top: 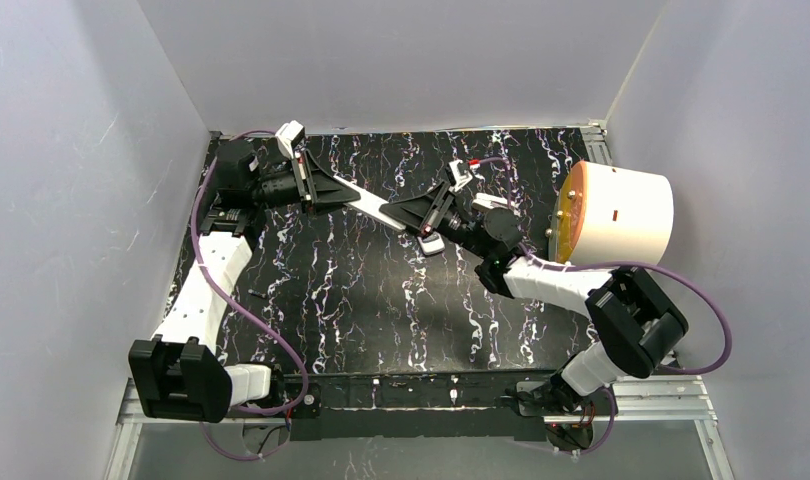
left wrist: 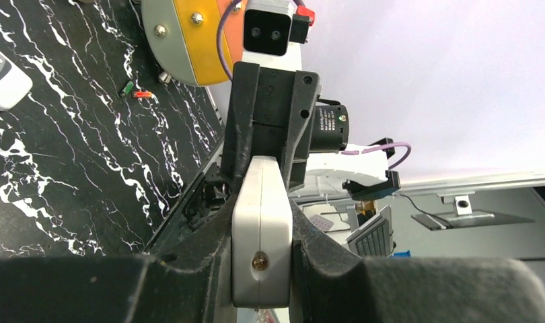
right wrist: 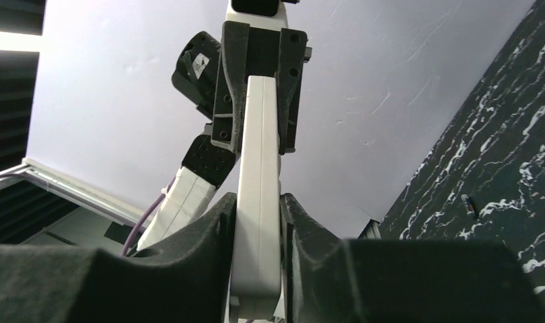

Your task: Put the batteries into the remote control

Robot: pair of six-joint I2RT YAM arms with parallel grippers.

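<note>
Our left claw (left wrist: 260, 225) is clamped narrow on 1 end of the slim white plastic remote control (top: 379, 208). Its 2 black fingers press the flat faces, and we see a small brass screw head (left wrist: 258, 262) on the narrow end of the casing between them. Opposite it, the right claw (right wrist: 258, 215) is opening around the other end of the same remote control, both fingers coming loose from the casing. The 2 claws face each other with the remote control bridging them as a straight bar. We see it held up off the black, white-veined marble-pattern desk (top: 381, 320), over the far half, running from the far left towards the middle. In the top view a second white remote with grey buttons (left wrist: 2, 75) lies on the desk just beside the right claw, and neither claw holds it. The batteries (left wrist: 127, 87), 2 tiny slim cylinders, 1 dark greenish and 1 red, lie side by side on the desk near its right edge. They are just beside the big white drum with a flat orange face (top: 621, 212) that stands towards the far right corner, and well apart from both claws. 1 more tiny dark cylinder (right wrist: 467, 205) lies alone on the desk in the right wrist view, too small for us to read its markings.
</note>
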